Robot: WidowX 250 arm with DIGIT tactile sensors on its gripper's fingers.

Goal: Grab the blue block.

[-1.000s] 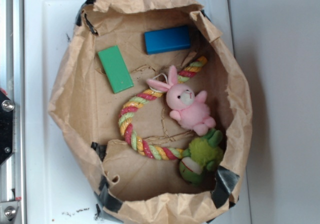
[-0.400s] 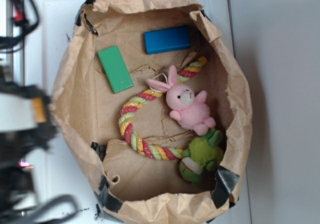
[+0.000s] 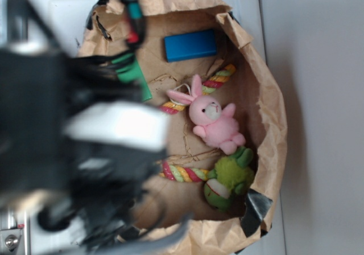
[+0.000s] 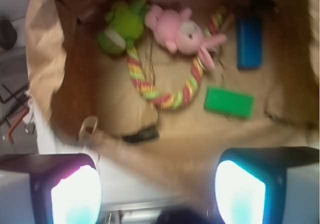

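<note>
The blue block [image 3: 190, 44] lies flat on the floor of an open brown paper bag [image 3: 270, 101], at the far end, with nothing touching it. In the wrist view the blue block [image 4: 249, 43] is at the upper right, far ahead of my gripper [image 4: 157, 196]. The gripper is open, with its two lit fingertips wide apart and nothing between them, over the bag's near rim [image 4: 45, 59]. In the exterior view my blurred arm [image 3: 85, 141] covers the bag's left half, and the jaws cannot be made out there.
A green block [image 4: 228, 102] lies nearer the gripper than the blue one. A pink bunny [image 3: 213, 121], a green plush frog [image 3: 229, 178] and a striped rope ring [image 4: 165, 96] fill the bag's middle and right. The bag stands on a white surface [image 3: 62, 16].
My arm has swept in from the left and now hangs over the bag's left half, hiding most of the green block and the left of the rope ring. The objects have not moved.
</note>
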